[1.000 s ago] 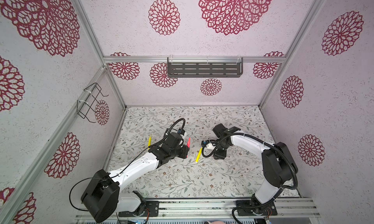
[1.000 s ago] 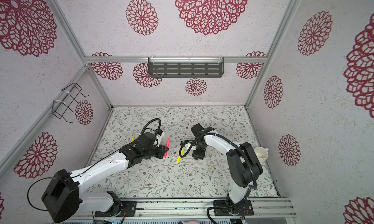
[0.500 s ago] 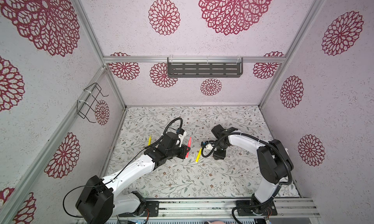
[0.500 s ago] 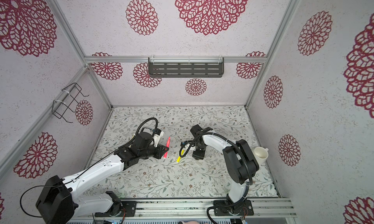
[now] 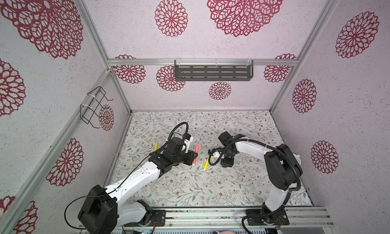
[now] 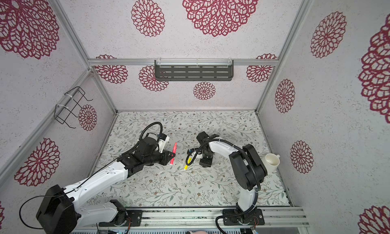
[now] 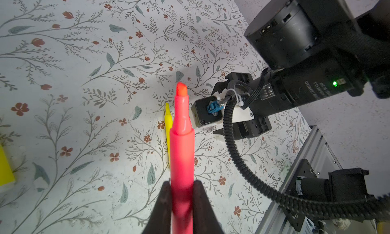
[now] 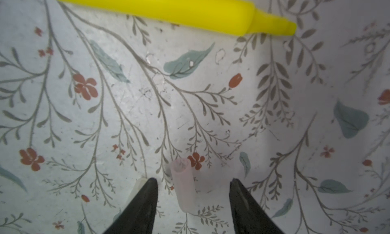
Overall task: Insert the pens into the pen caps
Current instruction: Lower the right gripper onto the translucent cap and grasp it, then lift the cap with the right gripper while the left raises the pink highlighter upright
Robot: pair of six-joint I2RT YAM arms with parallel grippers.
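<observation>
The left end effector [image 7: 182, 187] is pressed together on the red-pink pen [image 7: 182, 137]. It pinches the barrel low down, so the bare chisel tip sticks out free ahead of the fingers, and no cap sits on it. In both top views this pen [image 5: 196, 151] is held off the desk [image 5: 190, 190], just left of the yellow pen [image 5: 206, 164] that lies near the middle of the floral surface.

The right end effector [image 8: 193, 186] is spread, with its two dark fingers down at the desk on either side of a clear cap [image 8: 183, 180]. The cap lies on its side between them, its open mouth turned toward the yellow pen [image 8: 168, 9]. A gap shows on each side, so nothing is gripped there. A pale shape beside one finger may be another cap; I cannot tell. In a top view this end effector sits just right of the yellow pen [image 6: 186, 165].

A second yellow pen [image 5: 156, 146] lies well to the left of the middle one, beyond the left arm, and looks uncapped. A white cup [image 6: 272, 161] stands far to the right of the middle yellow pen, at the desk's edge.

The task looks to be at its opening stage, since no pen in view wears a cap. One pen is in hand, and its cap is bracketed but not grasped. What remains is to close on the cap, lift it, line it up with the red-pink tip and push it home, then do the same for each yellow pen. I can find only two of those.
</observation>
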